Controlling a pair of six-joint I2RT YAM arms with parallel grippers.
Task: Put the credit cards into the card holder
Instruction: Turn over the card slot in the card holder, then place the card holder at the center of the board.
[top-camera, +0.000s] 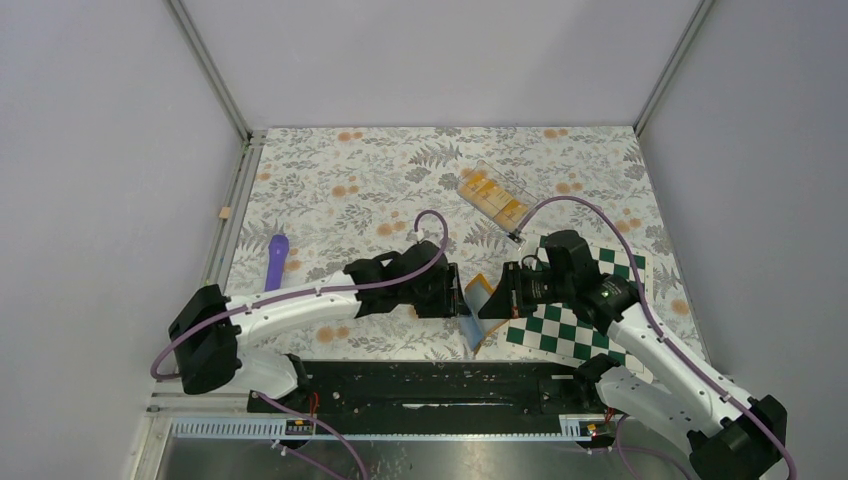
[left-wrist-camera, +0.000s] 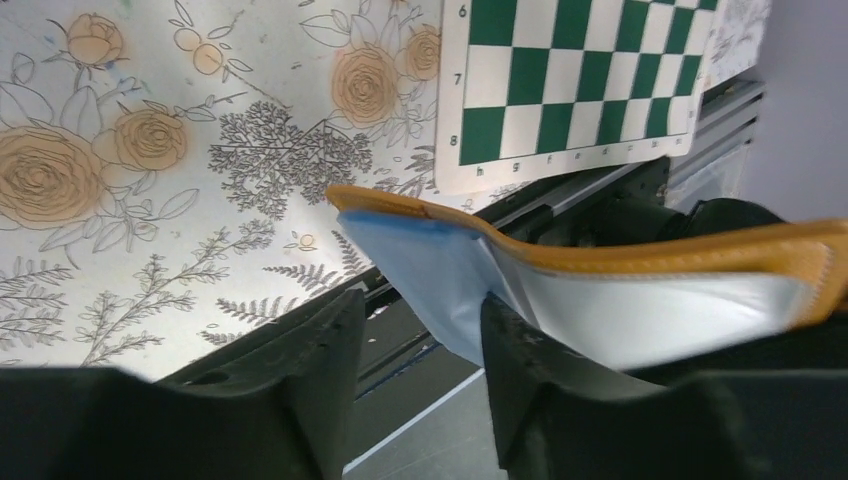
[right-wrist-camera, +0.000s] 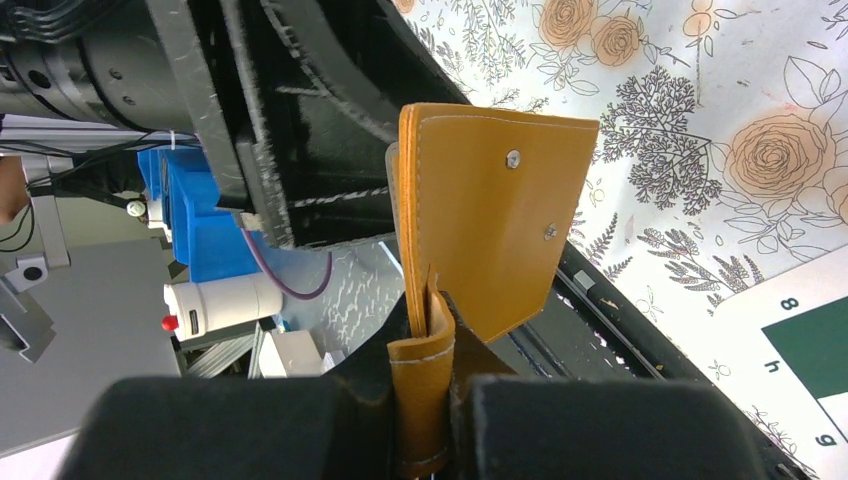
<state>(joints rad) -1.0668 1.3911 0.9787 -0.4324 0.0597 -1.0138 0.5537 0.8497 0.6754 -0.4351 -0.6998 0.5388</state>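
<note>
The orange card holder (top-camera: 480, 300) is held up off the table between my two grippers, opened, with its light-blue pockets (left-wrist-camera: 440, 270) showing. My right gripper (right-wrist-camera: 428, 335) is shut on the holder's orange edge; its cover with small studs (right-wrist-camera: 500, 210) stands upright in front of the fingers. My left gripper (left-wrist-camera: 420, 310) is open, and the light-blue pocket edge rests against its right finger (left-wrist-camera: 515, 360) and reaches partly into the gap. The orange-yellow credit cards (top-camera: 492, 196) lie in a clear plastic box at the back of the table.
A green-and-white chequered board (top-camera: 585, 315) lies under the right arm; it also shows in the left wrist view (left-wrist-camera: 570, 80). A purple object (top-camera: 276, 258) lies at the left. The black rail (top-camera: 420, 385) runs along the near table edge, just below the held holder.
</note>
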